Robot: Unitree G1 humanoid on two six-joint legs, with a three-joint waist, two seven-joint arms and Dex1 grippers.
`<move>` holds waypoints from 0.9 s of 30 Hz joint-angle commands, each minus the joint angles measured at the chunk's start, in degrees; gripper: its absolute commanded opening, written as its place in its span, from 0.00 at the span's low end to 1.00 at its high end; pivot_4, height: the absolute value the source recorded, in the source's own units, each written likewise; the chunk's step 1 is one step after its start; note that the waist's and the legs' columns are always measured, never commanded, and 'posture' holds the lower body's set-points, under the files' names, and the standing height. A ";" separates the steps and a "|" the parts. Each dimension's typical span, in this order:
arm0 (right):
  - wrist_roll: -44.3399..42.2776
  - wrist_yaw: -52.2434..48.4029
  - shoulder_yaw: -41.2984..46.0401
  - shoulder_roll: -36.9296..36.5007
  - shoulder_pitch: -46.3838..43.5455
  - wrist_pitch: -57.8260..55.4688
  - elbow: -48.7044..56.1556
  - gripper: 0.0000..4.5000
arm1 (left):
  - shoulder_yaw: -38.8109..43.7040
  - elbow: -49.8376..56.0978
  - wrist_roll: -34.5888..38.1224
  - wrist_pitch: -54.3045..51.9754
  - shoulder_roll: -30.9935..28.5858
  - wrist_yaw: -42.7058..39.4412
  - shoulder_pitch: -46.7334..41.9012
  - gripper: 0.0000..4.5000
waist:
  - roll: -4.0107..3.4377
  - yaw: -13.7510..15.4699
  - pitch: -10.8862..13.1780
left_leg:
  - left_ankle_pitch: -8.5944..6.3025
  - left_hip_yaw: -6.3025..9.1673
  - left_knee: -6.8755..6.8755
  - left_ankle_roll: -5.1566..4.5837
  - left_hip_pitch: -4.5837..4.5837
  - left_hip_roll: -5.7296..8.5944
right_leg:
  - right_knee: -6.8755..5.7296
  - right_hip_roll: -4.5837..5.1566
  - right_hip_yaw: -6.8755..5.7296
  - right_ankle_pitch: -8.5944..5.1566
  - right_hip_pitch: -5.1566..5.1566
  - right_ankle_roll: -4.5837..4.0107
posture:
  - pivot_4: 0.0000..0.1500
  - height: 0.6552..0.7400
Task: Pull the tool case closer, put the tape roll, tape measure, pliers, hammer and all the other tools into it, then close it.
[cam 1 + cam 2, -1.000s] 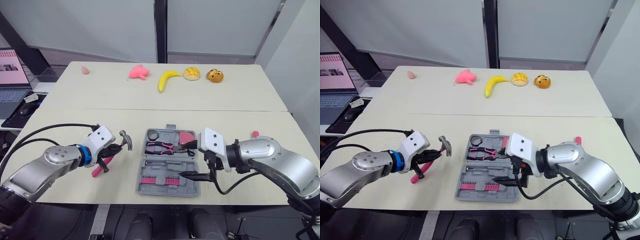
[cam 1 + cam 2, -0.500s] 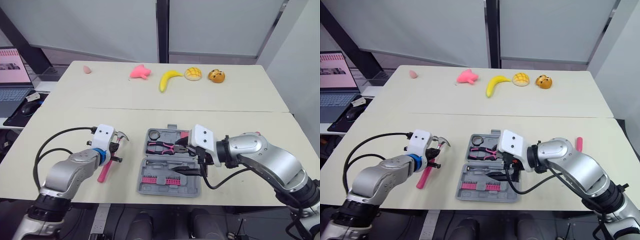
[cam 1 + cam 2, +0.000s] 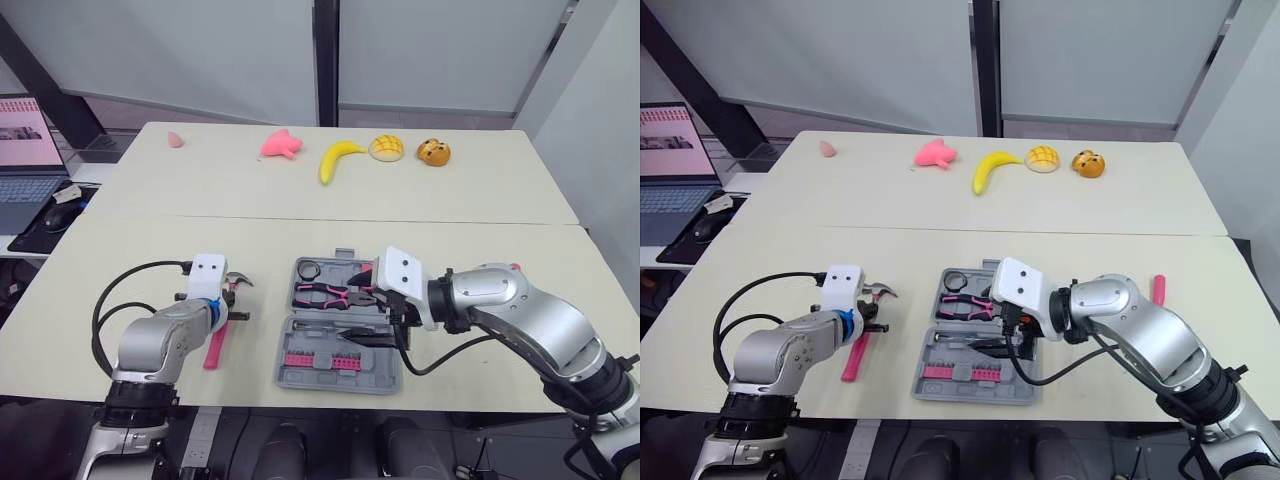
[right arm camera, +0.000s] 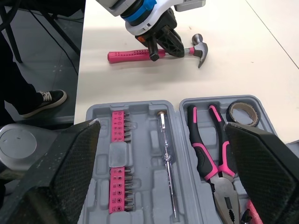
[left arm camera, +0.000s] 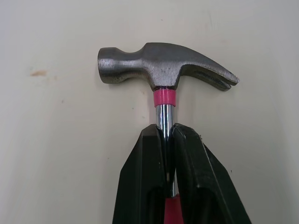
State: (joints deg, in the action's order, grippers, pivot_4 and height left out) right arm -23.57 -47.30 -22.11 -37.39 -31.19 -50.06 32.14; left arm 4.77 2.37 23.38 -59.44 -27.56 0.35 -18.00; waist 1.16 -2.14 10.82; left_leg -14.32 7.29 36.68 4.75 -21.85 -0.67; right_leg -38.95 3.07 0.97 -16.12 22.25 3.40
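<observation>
1. The left gripper [image 5: 167, 131] is clenched on the hammer [image 5: 163, 65], pinching the steel shaft just below the head.
2. A second ago that arm was reaching out at the left of the frame with the hammer held up. Now it is tucking in, and the hammer is lying lengthwise just left of the tool case [image 3: 340, 375], head toward the top of the frame. Whether it is resting on the table [image 3: 480, 260] or skimming it is hard to call.
3. The right gripper [image 3: 362, 305] is sliding in from the case's right edge and is now hanging over the open tray, fingers spread wide and holding nothing.
4. The pliers [image 4: 212, 154] and the tape roll [image 4: 231, 112] are already sitting in the half of the case toward the top of the frame.
5. What this means: the hammer is lined up beside the case but not yet in it. The lid is still open, so the closing step is waiting.
</observation>
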 commanded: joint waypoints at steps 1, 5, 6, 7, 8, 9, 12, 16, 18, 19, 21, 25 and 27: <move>-0.35 -0.11 1.74 -0.23 -0.75 0.09 1.49 1.00 | 1.76 -0.01 -1.34 1.43 1.00 -1.34 0.52 0.09 | 0.00 0.09 0.00 | 0.00 0.01 0.00 0.00 0.00 0.00 | 0.00 0.00 -0.01 0.00 0.00 0.00 | 1.00 0.96; -0.51 -0.40 2.25 -0.76 -0.35 0.10 1.83 1.00 | 3.44 4.91 -1.36 1.18 1.10 -2.51 2.10 0.37 | 0.00 0.10 0.00 | 0.00 0.00 0.00 0.00 -0.02 0.00 | 0.01 0.00 0.00 0.00 0.01 0.00 | 1.00 0.96; -0.62 -0.39 2.46 -0.91 -0.16 0.03 2.02 1.00 | 4.40 7.07 -0.82 0.20 1.12 -2.61 2.86 0.44 | 0.00 0.12 0.00 | -0.01 -0.01 0.00 0.01 -0.03 0.00 | 0.03 0.00 0.01 0.00 0.01 0.00 | 1.00 0.96; -0.73 -0.34 2.64 -1.01 0.00 -0.05 2.19 1.00 | 5.12 8.85 -0.50 -0.47 1.09 -2.80 3.59 0.51 | 0.00 0.14 0.00 | -0.01 -0.01 0.00 0.01 -0.04 0.00 | 0.04 0.01 0.01 0.00 0.02 0.00 | 1.00 0.96; -0.86 -0.35 2.88 -1.19 0.23 -0.08 2.36 1.00 | 5.35 10.61 -0.28 -0.56 0.85 -3.39 4.48 0.58 | 0.00 0.14 0.00 | -0.01 0.00 0.00 0.01 -0.05 0.00 | 0.05 0.01 0.00 0.00 0.02 0.00 | 1.00 0.96; -0.97 -0.41 3.13 -1.41 0.48 -0.07 2.49 1.00 | 5.47 12.33 -0.06 0.13 0.74 -4.29 5.47 0.65 | 0.00 0.21 0.00 | -0.01 0.00 -0.01 0.02 -0.05 0.00 | 0.06 0.01 0.00 0.00 0.02 0.00 | 1.00 0.96; -1.56 -0.53 3.75 -1.99 1.24 -0.56 3.01 1.00 | 6.01 15.20 -1.12 4.18 1.80 -5.06 8.84 0.85 | 0.00 0.26 0.00 | -0.02 -0.03 -0.01 0.02 -0.04 0.00 | 0.07 0.02 0.01 0.00 0.02 0.00 | 1.00 0.96; -2.04 -0.93 4.18 -2.53 1.25 -0.80 2.96 1.00 | 4.99 11.95 -4.02 13.76 4.04 -6.51 10.40 0.85 | 0.01 0.37 0.00 | -0.01 -0.01 -0.01 0.02 -0.05 0.01 | 0.07 0.03 -0.01 0.00 0.01 0.00 | 1.00 0.96; -2.15 -1.00 4.20 -2.50 0.94 -0.93 2.79 1.00 | 5.27 8.45 -5.68 17.56 5.36 -5.82 10.25 0.85 | 0.01 0.39 0.00 | -0.01 -0.02 -0.01 0.02 -0.04 0.01 | 0.07 0.03 -0.01 0.00 0.01 0.00 | 1.00 0.96; -2.16 -1.07 4.22 -2.56 0.79 -0.93 2.71 1.00 | 5.36 6.44 -5.57 19.09 5.86 -6.79 9.65 0.85 | 0.00 0.36 0.00 | -0.02 -0.02 -0.01 0.02 -0.04 0.01 | 0.08 0.03 -0.01 0.00 0.01 0.00 | 1.00 0.96; -2.27 -1.29 4.29 -2.83 0.61 -0.95 2.65 1.00 | 4.95 3.09 -6.27 21.38 6.32 -7.76 8.49 0.85 | 0.01 0.39 0.00 | -0.02 -0.04 -0.01 0.02 -0.04 0.01 | 0.08 0.03 0.01 0.00 0.01 0.00 | 1.00 0.96; -2.45 -1.66 4.24 -3.34 0.54 -1.09 2.93 1.00 | 4.95 -0.54 -7.15 23.16 6.69 -8.91 7.95 0.85 | 0.01 0.34 0.00 | -0.02 -0.04 -0.01 0.02 -0.06 0.01 | 0.11 0.03 -0.01 0.00 0.01 0.00 | 1.00 0.96; -2.62 -1.62 4.35 -3.45 0.57 -1.22 3.07 1.00 | 3.81 -2.10 -7.90 22.88 6.14 -10.21 7.55 0.85 | 0.01 0.34 0.00 | -0.02 -0.03 -0.02 0.02 -0.06 0.01 | 0.11 0.03 -0.01 0.00 0.01 0.00 | 1.00 0.96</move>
State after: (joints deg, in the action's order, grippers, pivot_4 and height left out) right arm -25.83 -48.55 -19.28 -40.44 -29.92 -51.61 33.45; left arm 9.23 0.30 16.35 -37.10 -20.97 -8.70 -9.71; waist 1.17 -1.80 10.82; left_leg -14.34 7.27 36.66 4.77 -21.91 -0.66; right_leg -38.84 3.10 0.95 -16.12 22.26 3.41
